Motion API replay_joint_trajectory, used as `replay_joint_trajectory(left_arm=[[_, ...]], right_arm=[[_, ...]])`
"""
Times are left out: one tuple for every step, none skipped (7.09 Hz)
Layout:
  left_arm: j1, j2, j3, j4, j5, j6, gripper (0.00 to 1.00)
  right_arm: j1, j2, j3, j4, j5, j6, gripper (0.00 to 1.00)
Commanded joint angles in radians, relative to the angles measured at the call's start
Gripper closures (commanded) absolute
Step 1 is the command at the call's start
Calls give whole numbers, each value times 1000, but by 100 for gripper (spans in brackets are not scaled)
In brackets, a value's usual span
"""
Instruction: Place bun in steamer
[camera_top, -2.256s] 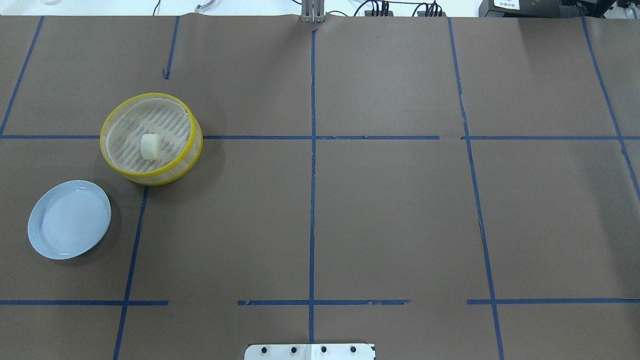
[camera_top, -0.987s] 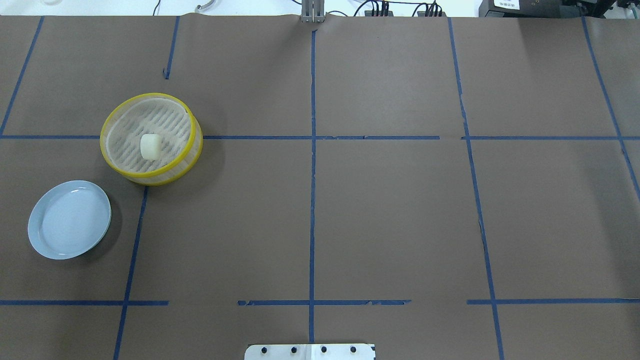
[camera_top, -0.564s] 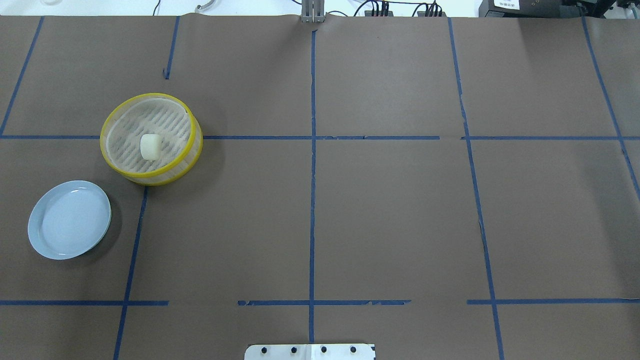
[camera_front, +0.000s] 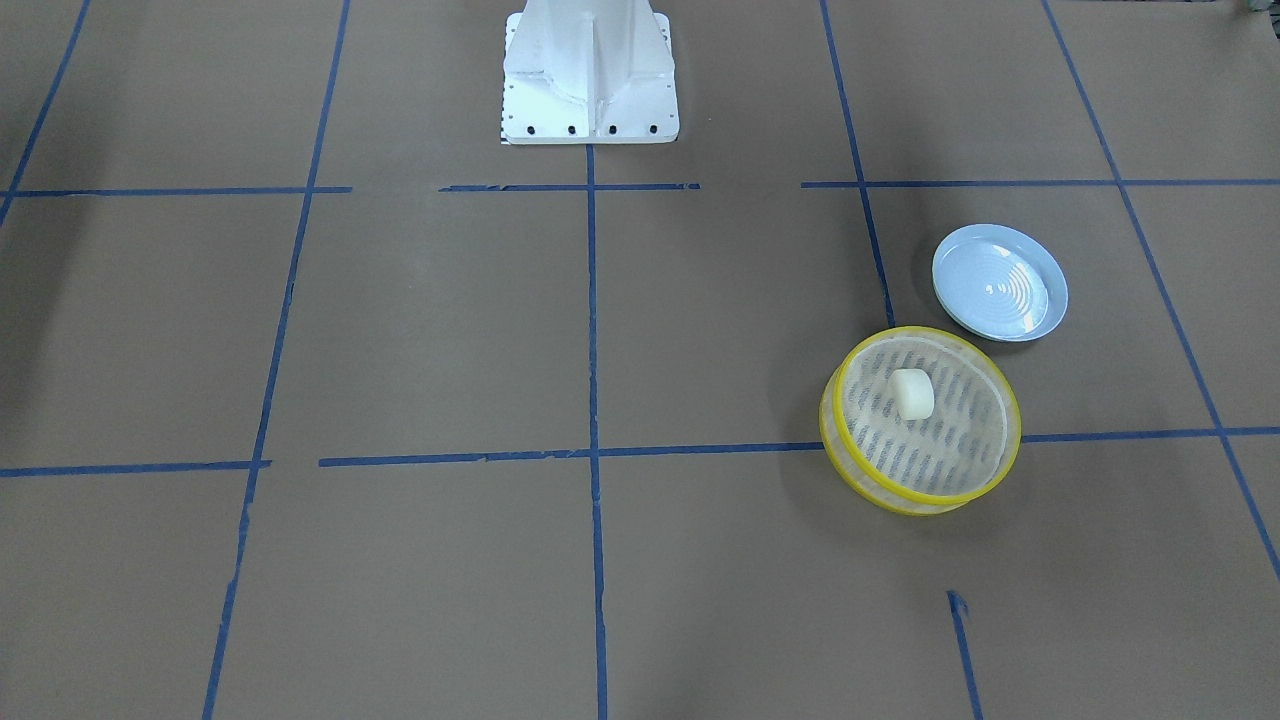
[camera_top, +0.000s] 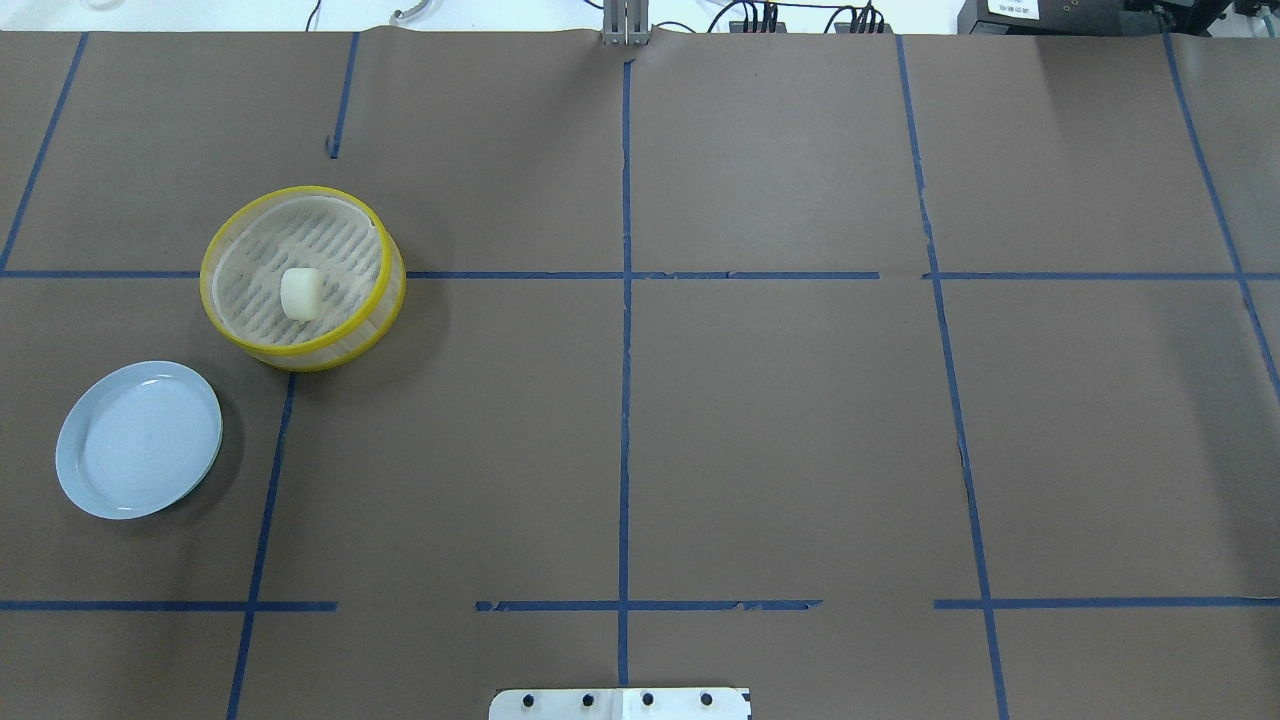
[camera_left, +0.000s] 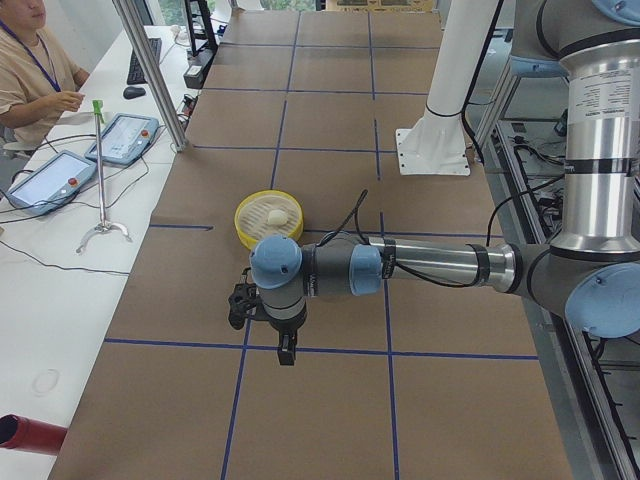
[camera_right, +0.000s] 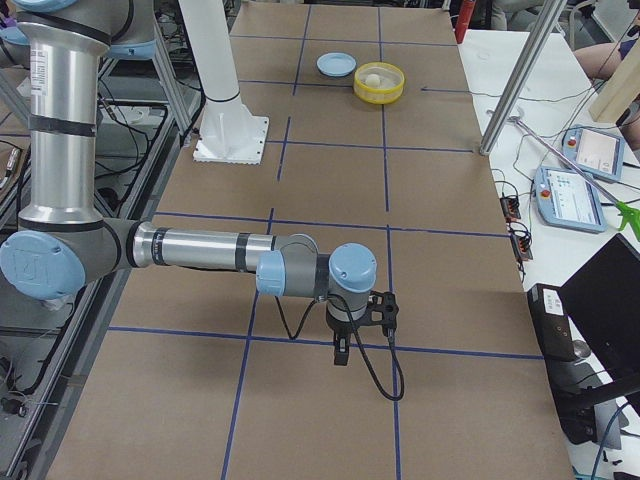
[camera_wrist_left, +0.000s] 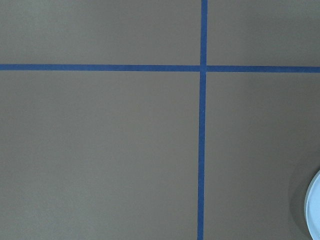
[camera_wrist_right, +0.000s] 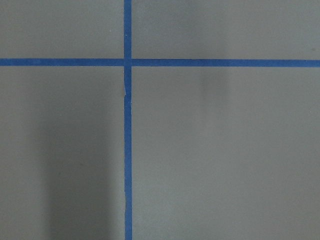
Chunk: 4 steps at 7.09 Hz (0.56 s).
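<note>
**Bun sits in the steamer**

The small cream-white bun (camera_top: 301, 293), a smooth rounded block, rests on the slatted floor near the middle of the steamer (camera_top: 322, 352). The steamer is round and shallow, with yellow rims and a pale see-through wall, and stands upright on the counter (camera_top: 760, 420).

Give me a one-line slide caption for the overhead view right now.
Bun sits in the yellow-rimmed steamer; pale blue plate lies apart, lower left.

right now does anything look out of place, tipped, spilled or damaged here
Nothing stands out. The bun sits inside the steamer, on its slatted floor. The steamer stands level, and the plate lies empty beside it, not touching. No spill or damage shows.
</note>
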<state>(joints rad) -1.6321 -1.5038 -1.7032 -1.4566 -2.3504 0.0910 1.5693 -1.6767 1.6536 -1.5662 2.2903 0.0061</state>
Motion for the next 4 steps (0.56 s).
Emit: replay_joint_trajectory(left_arm=[[0, -1, 4, -11, 0, 1, 0], [0, -4, -1, -8, 2, 0, 0], [0, -3, -13, -10, -4, 0, 0], [0, -1, -15, -10, -6, 1, 0]], right_arm=[[0, 0, 0, 0, 0, 0, 0], [0, 0, 0, 0, 0, 0, 0], [0, 0, 0, 0, 0, 0, 0], [0, 0, 0, 0, 0, 0, 0]])
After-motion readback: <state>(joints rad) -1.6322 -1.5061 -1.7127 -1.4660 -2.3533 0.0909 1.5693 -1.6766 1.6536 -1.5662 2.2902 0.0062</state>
